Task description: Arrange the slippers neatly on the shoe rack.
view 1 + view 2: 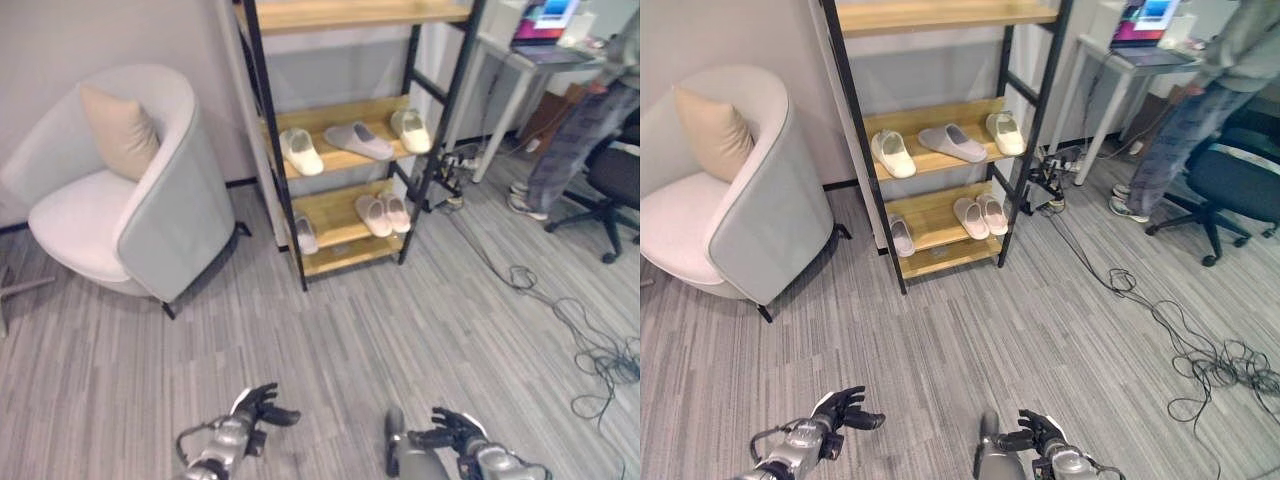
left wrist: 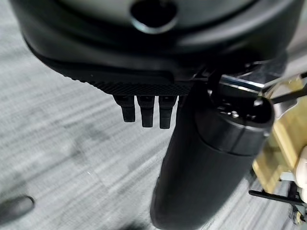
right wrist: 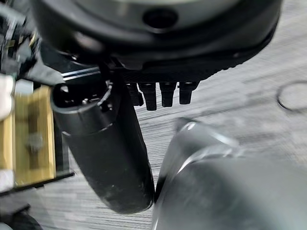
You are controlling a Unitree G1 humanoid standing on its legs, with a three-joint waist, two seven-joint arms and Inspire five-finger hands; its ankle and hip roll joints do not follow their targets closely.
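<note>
Six slippers sit on the rack [image 1: 256, 120], none in either hand. Middle shelf: cream one [image 1: 300, 151] at approx 9 o'clock end, grey one [image 1: 358, 140] mid, lying crosswise w/ toe toward 3 o'clock, cream one [image 1: 410, 130] at 3 o'clock end. Lower shelf: pale pair [image 1: 382, 213] side by side, touching, toward 3 o'clock; single pale one [image 1: 305, 234] at 9 o'clock edge, right by the post, well apart from the pair.

Left hand [image 1: 258, 407] low at approx 7 o'clock of the head view, over bare floor [image 1: 330, 330], fingers relaxed, thumb out, holding nothing; wrist view shows fingertips [image 2: 146, 112] hanging free over floor. Right hand [image 1: 455, 432] at approx 5 o'clock, also slack and empty, fingertips [image 3: 165, 96] free. Both well apart from rack.

Handling, as a guess: slippers look light, soft, foam or cloth type, so they'll squash under a pinch and slide easily on the smooth wood. Nothing fragile. Best hold prob. across the upper strap/vamp, thumb inside the opening and fingers over top, or a pinch on the heel edge of the sole. Grey one needs turning toe-out to match the rest; the lone lower one wants pulling in from the post. Posts and shelf above leave tight entry, so come in from the front, low.

Armchair [image 1: 160, 215] w/ cushion [image 1: 120, 130] at 10 o'clock; a person [image 1: 590, 110] stands at desk [image 1: 500, 50], 2 o'clock; loose cables [image 1: 590, 350] on floor at 3–4 o'clock.
</note>
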